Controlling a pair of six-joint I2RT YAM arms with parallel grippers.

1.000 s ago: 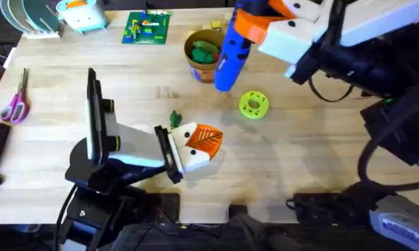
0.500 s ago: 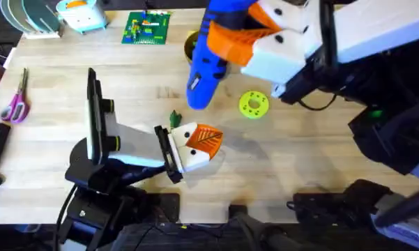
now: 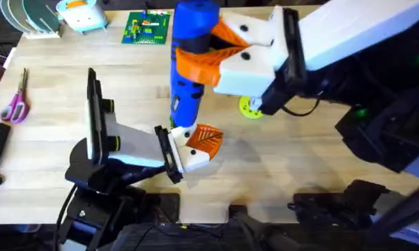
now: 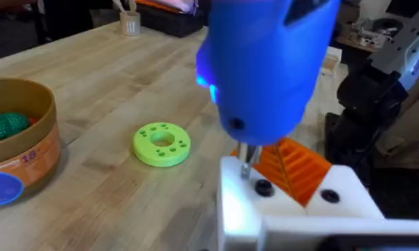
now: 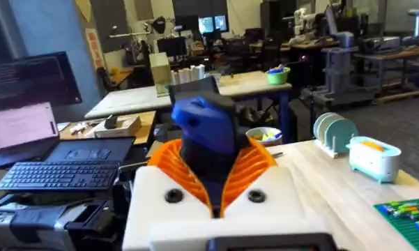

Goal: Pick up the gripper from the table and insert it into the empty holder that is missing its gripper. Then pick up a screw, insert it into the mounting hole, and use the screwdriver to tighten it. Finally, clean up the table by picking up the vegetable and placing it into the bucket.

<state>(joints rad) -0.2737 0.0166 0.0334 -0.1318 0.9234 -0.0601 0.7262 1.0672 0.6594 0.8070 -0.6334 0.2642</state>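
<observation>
Right gripper (image 3: pixel 202 59) clamped around the blue electric screwdriver (image 3: pixel 188 70), orange ribbed pads (image 5: pixel 254 164) pressed on either side of the body. Tool held near upright, bit (image 4: pixel 246 159) pointing down, likely so it meets the screw square-on.

Bit tip is at the top face of the white holder (image 4: pixel 293 206), just beside a dark screw head (image 4: pixel 263 187); contact with the head itself cannot be confirmed. Orange gripper wedge (image 3: pixel 206 137) already seated in the holder, immediately right of the bit in the overhead view.

Left arm lies low across the near table, offering the holder steady under the tool. Left gripper's own opening: cannot tell.

Bucket (image 4: pixel 21 150) far-centre, a green bumpy vegetable (image 4: pixel 3 127) inside it. Yellow-green disc (image 4: pixel 162 143) between bucket and holder.
</observation>
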